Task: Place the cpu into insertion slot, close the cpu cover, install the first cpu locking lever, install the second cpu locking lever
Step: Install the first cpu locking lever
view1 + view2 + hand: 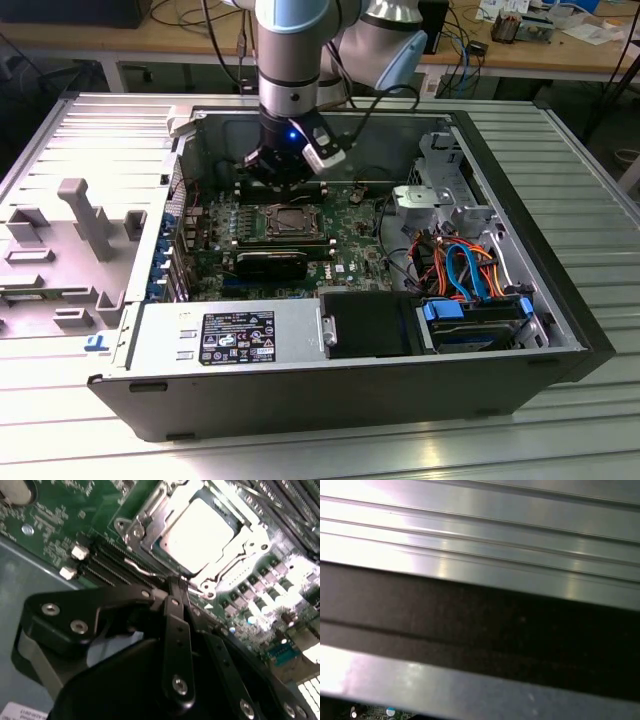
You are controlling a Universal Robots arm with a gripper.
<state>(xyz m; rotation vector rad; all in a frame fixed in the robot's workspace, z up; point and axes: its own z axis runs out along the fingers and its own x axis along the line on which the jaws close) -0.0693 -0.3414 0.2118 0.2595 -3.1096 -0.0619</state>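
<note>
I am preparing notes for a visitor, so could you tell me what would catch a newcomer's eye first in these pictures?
The open computer case on the ribbed table, with the robot arm reaching down into it. Its gripper sits just beside the socket on the green motherboard. In the second wrist view the cpu gleams in the socket, with the cpu cover framing it.

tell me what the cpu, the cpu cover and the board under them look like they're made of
The cpu: pale metal top, it seems, dull and glaring white under the light. The cpu cover: thin bright stamped metal, probably steel, with shiny glinting edges. The motherboard: green circuit board, likely laminate, matte, dotted with solder points and traces.
</note>
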